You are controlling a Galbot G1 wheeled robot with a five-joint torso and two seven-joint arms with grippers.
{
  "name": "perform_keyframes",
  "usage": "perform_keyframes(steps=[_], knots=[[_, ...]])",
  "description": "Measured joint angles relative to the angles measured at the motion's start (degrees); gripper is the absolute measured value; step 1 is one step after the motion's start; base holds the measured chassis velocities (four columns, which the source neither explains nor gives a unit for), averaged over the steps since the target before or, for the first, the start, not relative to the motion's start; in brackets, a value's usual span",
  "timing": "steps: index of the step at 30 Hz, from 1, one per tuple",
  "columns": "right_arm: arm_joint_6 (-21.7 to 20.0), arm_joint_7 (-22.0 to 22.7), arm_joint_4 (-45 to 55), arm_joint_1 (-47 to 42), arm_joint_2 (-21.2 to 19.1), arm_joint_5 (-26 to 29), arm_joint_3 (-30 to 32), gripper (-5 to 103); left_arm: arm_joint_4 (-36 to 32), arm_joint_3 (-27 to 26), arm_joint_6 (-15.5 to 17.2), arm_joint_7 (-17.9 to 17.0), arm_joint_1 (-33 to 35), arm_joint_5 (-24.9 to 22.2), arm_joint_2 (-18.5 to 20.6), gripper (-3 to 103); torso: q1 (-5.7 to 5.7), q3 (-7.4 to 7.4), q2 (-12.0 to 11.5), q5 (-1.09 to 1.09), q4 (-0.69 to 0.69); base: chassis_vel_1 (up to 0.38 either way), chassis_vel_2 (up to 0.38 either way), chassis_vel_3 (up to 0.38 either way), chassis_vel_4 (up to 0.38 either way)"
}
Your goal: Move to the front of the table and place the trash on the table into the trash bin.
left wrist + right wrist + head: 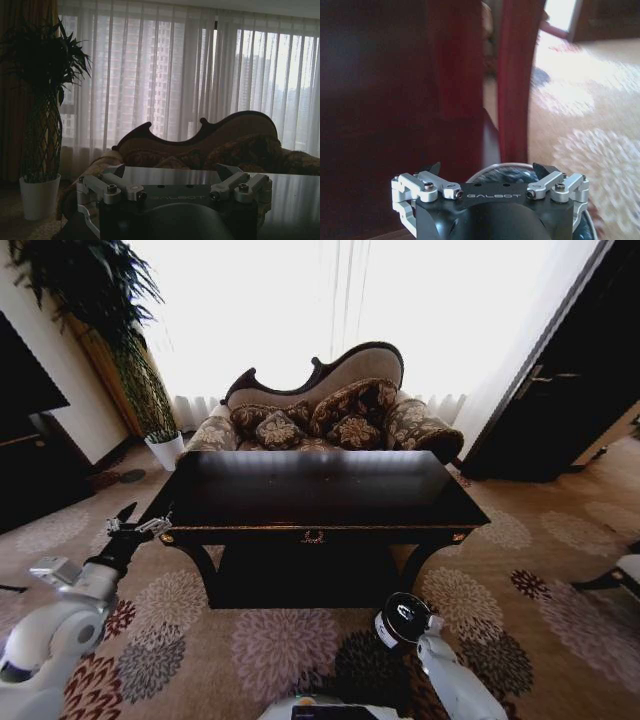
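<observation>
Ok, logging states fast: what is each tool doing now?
Left tool: open, holding nothing, beside the table.
Right tool: open over the trash bin.

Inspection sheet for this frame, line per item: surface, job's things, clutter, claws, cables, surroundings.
Surface: table top dark, glossy, bare.
Job's things: trash bin on the carpet by the table's front right leg; trash: nothing seen.
Clutter: nothing seen.
Claws: left claw open, at the table's front left corner; right claw open, low over the bin's mouth.
Cables: nothing seen.
Surroundings: sofa with cushions behind the table, potted plant far left, patterned carpet, curtained windows.
</observation>
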Motion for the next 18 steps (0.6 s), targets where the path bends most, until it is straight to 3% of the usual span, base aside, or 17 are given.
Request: perform_keyframes(steps=[7,15,18], knots=[[6.5,-2.0,16.0,-15.3,1.0,-2.0,4.4,100,0.0,0.0,0.0,0.0,0.0,0.0,0.0,100,-0.01,-0.01,0.0,-0.02,-0.02,0.0,0.0,0.0,0.0],[8.1,-2.8,29.6,-24.5,3.4,-1.3,9.6,100,0.0,0.0,0.0,0.0,0.0,0.0,0.0,100,-0.01,-0.01,0.0,-0.02,-0.02,0.0,0.0,0.0,0.0],[7.8,-3.0,39.0,-30.1,5.9,-0.4,13.2,100,0.0,0.0,0.0,0.0,0.0,0.0,0.0,100,-0.01,-0.01,0.0,0.0,-0.02,0.0,0.0,0.0,0.0]])
